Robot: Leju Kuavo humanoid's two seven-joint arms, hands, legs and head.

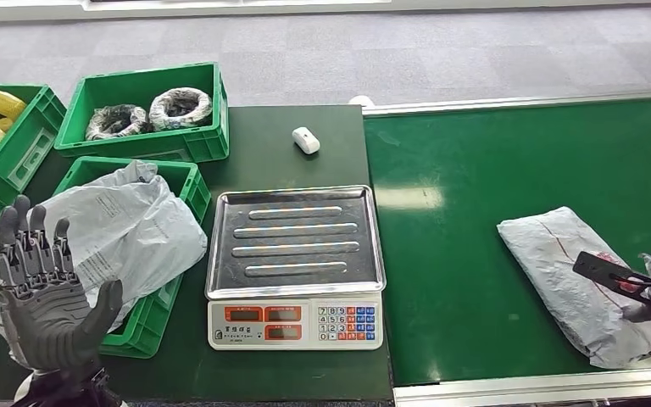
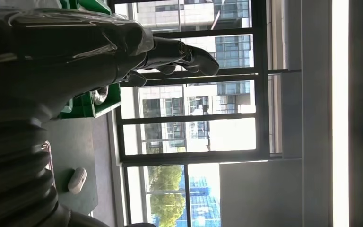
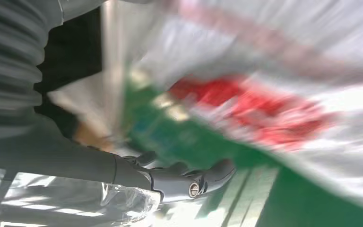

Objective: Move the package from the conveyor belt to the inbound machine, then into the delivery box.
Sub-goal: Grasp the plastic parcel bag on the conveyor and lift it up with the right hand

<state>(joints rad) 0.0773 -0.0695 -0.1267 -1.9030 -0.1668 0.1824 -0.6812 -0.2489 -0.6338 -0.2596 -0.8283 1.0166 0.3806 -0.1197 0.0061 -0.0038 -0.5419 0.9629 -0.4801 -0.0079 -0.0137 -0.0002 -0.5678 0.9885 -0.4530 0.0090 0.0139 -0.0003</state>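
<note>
Package (image 1: 581, 284), a grey poly mailer with a red mark, lies flat on the green conveyor belt (image 1: 492, 212) near its front edge, well to the right of the inbound machine (image 1: 295, 263), whose steel tray stands bare. The right hand (image 1: 640, 284) is moving, open, at the mailer's right side, its dark camera mount over the surface; the right wrist view is too blurred for me to tell whether it touches. The left hand (image 1: 47, 292) is raised, palm up, fingers apart, holding nothing. The slack, slippery film looks likely to slide or fold out of a shallow grip, or sag and catch the tray's rim in transit. Beside the machine, the near green crate (image 1: 188, 180) holds grey mailers, the far crate (image 1: 136, 85) two bagged coils, and the leftmost crate (image 1: 38, 114) yellow bundles.
</note>
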